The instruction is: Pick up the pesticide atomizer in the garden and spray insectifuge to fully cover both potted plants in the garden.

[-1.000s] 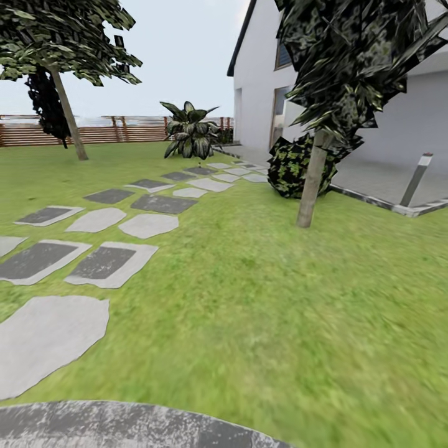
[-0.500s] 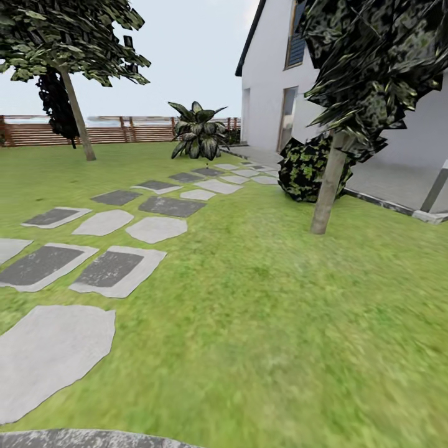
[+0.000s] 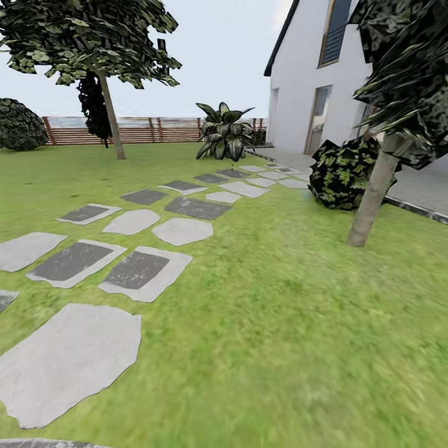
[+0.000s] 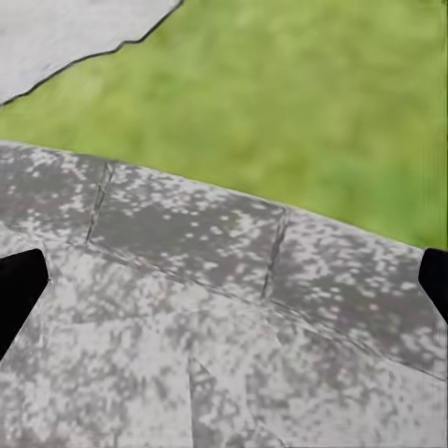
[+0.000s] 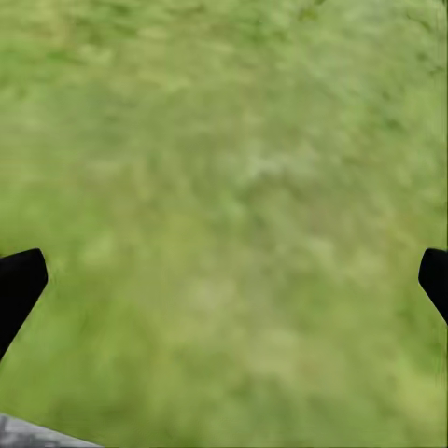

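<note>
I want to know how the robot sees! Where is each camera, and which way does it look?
Head view: up on the head, facing across the green lawn and flat grey stepping stones toward the white house.
Left wrist view: on the left arm, facing down at mottled grey paving; black fingertips show.
Right wrist view: on the right arm, facing down at grass; black fingertips show.
All three share the lawn.

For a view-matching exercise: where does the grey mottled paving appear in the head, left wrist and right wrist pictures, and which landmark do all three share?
Head view: the grey mottled paving is a thin sliver along the bottom edge, at the left corner.
Left wrist view: it spans the lower half, below the grass.
Right wrist view: a small wedge in the bottom left corner.
Shared landmark: the lawn, bordering the paving in each.
</note>
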